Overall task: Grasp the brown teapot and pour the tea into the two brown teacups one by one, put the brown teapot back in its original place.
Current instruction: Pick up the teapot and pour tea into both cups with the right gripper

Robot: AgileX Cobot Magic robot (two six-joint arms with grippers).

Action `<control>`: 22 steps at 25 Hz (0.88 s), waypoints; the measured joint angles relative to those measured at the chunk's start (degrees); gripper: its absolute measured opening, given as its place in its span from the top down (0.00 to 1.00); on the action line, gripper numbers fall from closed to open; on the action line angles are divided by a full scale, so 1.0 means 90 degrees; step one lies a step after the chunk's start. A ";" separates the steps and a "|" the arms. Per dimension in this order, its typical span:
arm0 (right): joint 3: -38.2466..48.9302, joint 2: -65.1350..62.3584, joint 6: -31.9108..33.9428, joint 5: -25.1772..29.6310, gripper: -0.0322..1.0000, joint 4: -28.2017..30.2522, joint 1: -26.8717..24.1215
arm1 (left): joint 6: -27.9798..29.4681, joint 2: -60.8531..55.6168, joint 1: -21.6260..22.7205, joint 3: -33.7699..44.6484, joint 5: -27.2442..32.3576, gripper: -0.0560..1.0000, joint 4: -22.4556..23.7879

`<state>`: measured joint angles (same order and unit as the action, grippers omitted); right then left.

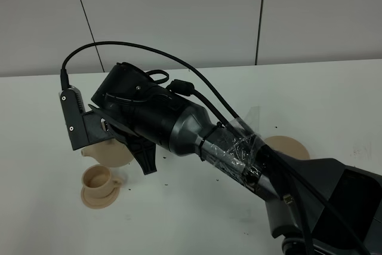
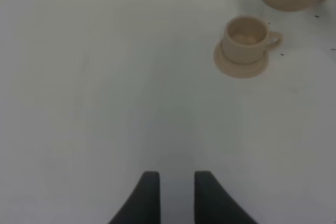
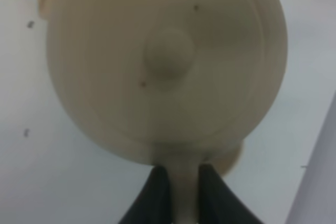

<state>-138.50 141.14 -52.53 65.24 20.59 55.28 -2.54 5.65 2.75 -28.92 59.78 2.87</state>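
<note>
Right claw on brown teapot

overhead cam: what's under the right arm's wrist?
The brown teapot: only its spout and lower body show below the right gripper, whose fingers clamp the handle. The wrist covers its lid, handle and whatever lies beyond; only one teacup is visible.

White table: a small cup saucer is set at left, carrying a teacup. A wider saucer disc is laid at right. Dark specks are scattered.
</note>
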 joint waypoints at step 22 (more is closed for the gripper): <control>0.0000 0.0224 0.0090 0.0108 0.88 0.0304 0.0078 | 0.0000 0.0000 0.0000 0.0000 0.0000 0.73 0.0006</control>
<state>-138.50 143.15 -51.72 66.21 23.33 55.98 -2.54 5.65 2.75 -28.92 59.78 2.92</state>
